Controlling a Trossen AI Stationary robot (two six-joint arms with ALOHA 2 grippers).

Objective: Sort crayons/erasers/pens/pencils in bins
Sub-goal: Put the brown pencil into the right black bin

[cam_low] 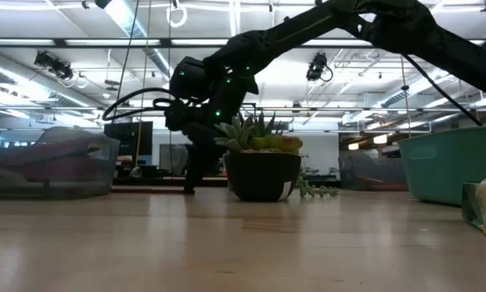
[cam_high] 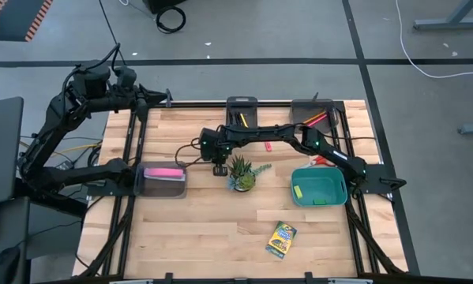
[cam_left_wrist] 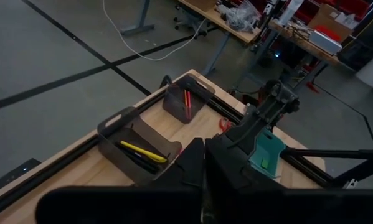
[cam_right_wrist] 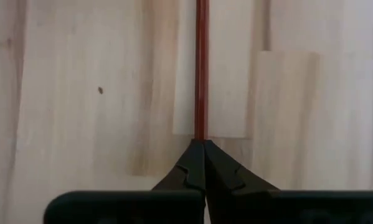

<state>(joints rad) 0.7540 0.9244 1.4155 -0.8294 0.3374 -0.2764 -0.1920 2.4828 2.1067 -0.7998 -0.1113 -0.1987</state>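
Observation:
My right gripper (cam_right_wrist: 200, 147) reaches across the table to a spot just left of the potted plant (cam_high: 242, 173) and is shut on a thin red pencil (cam_right_wrist: 201, 62). In the low view it (cam_low: 192, 185) stands at the tabletop just left of the plant. The printed crayon box (cam_high: 281, 239) lies flat on the near right of the table. The bins are a grey one (cam_high: 163, 180) at the left, a dark one (cam_high: 242, 110) with a yellow pen (cam_left_wrist: 142, 152), a grey one (cam_high: 313, 113) with red sticks, and a teal one (cam_high: 319, 185). My left gripper (cam_left_wrist: 204, 186) waits shut, raised at the far left. My right gripper pinches the red pencil's end (cam_right_wrist: 200, 133) between its two fingertips. The fingers slant steeply down from above and point along the pencil's length. The rest of the pencil runs straight away from the fingertips, close along the wooden top.
A long pink bar lies in the left grey bin. A small red piece (cam_high: 268, 146) lies on the wood under the right arm. A yellow-green block (cam_high: 298, 191) sits in the teal bin. Bare wood spreads across the near half.

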